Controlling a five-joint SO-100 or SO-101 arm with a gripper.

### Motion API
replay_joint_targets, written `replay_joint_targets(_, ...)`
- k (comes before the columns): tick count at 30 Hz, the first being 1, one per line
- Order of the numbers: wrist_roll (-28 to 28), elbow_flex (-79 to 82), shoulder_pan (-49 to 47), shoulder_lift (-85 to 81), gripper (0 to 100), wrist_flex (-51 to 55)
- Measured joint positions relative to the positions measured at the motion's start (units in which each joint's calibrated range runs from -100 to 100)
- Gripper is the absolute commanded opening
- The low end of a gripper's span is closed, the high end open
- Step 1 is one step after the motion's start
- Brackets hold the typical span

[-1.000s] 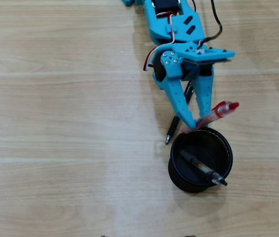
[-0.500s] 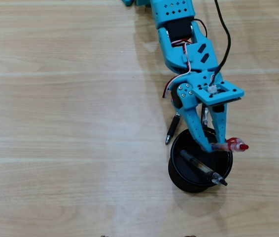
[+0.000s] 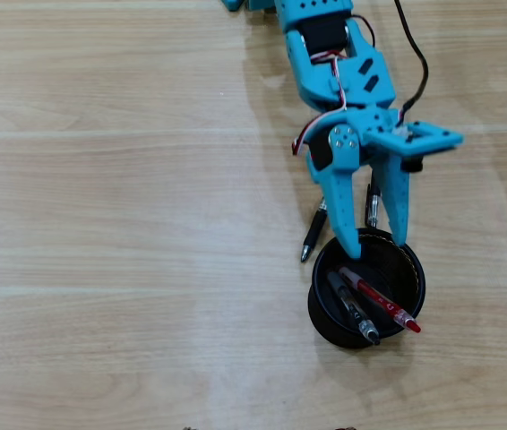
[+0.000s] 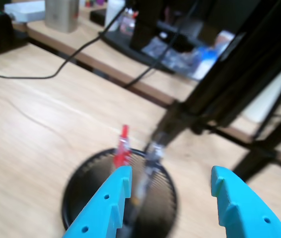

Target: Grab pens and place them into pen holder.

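The red pen lies in the pen holder (beside a grey one), just below the empty, spread gripper.

Gripper hangs at the far rim of the pen holder, jaws spread and empty. Holder mouth partly blocked: red pen and grey pen lean across it. Two pens lie beneath the fingers; a black pen lies on the table just left of the holder.
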Motion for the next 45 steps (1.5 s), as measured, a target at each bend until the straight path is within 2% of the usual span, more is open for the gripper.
replay_joint_targets(3, 2.50, 9.83, 2.95, -14.05, 19, 10.94)
replay_joint_targets(7, 3.23, 22.40, 7.18, -32.33, 19, 35.31)
replay_joint_targets(10, 3.34, 23.37, 8.02, -34.53, 19, 51.85)
replay_joint_targets(16, 2.35, 17.09, 3.88, -21.84, 19, 70.03)
replay_joint_targets(22, -7.04, -9.21, -2.87, 0.34, 19, 88.72)
replay_joint_targets(25, -8.45, -24.17, -3.71, 10.58, 19, 97.59)
replay_joint_targets(29, -8.97, -39.84, -3.55, 20.31, 19, 100.78)
replay_joint_targets(33, -10.64, -47.63, -3.63, 25.65, 19, 99.66)
replay_joint_targets(39, -14.76, -48.25, -3.63, 28.52, 19, 93.37)
replay_joint_targets(45, -16.33, -43.38, -3.55, 30.05, 19, 88.03)
